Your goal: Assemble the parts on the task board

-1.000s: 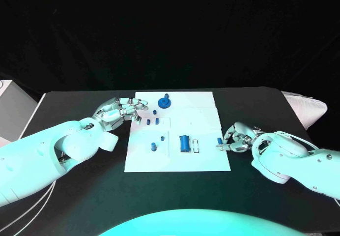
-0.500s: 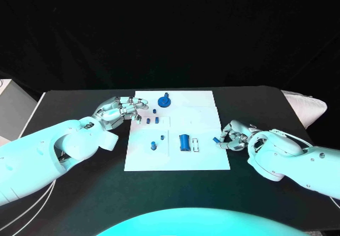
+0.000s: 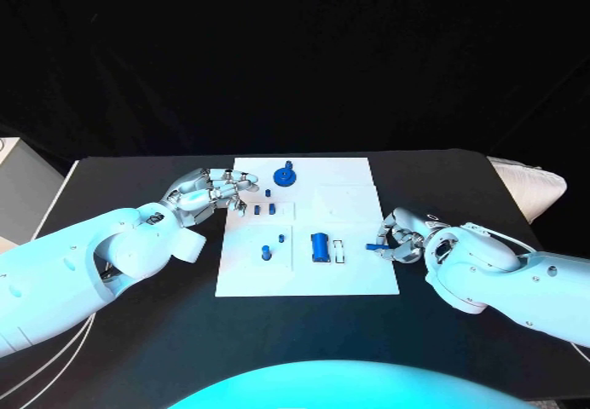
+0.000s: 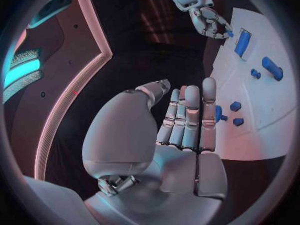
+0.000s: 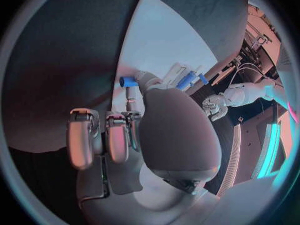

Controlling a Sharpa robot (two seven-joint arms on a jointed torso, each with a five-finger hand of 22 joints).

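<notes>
On the task board (image 3: 350,281), several blue parts; right hand (image 3: 401,240) pinches one

The near part of the task board (image 3: 308,281) is bare; small blue parts (image 3: 322,247) crowd its middle; worktop (image 3: 135,341) around is open.

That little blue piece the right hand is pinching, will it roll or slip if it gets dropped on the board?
The blue piece looks like a short cylinder, so it would probably roll. The right hand grips it at the fingertips alone, so it may slip. It is probably light.
</notes>
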